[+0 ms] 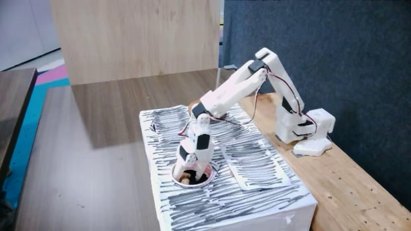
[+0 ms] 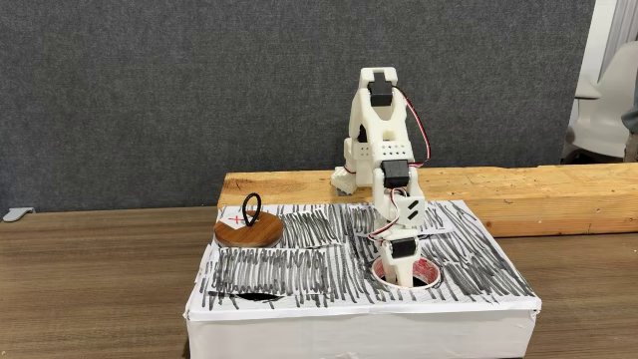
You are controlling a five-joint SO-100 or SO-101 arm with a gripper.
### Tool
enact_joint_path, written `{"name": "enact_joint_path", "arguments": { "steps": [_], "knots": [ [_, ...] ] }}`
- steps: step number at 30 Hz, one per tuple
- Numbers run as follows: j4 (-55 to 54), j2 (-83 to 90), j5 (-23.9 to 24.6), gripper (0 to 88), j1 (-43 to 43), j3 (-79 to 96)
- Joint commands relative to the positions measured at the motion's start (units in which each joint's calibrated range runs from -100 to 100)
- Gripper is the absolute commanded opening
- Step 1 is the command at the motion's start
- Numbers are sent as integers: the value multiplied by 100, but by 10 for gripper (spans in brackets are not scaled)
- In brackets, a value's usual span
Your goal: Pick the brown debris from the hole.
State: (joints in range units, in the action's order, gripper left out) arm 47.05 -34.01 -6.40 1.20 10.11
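While the white arm (image 1: 237, 90) reached steeply down, its gripper (image 1: 191, 174) was sunk into the round hole (image 2: 429, 276) in the scribbled white box (image 2: 299, 269), and its fingers were partly spread. A brown bit at the gripper tip inside the hole looked like the brown debris (image 1: 185, 179), though it was too small to be sure. The smart play, I judged, was to pinch gently, lift straight up clear of the hole's rim, and ignore the wooden disc (image 2: 247, 231) well away from the hole.
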Motion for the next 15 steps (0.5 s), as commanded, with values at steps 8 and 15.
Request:
{"name": "enact_joint_path", "arguments": {
  "steps": [8,15],
  "knots": [
    [-30,59,-30,260,-32,-41],
    [12,-16,-30,190,-105,-50]
  ]
}}
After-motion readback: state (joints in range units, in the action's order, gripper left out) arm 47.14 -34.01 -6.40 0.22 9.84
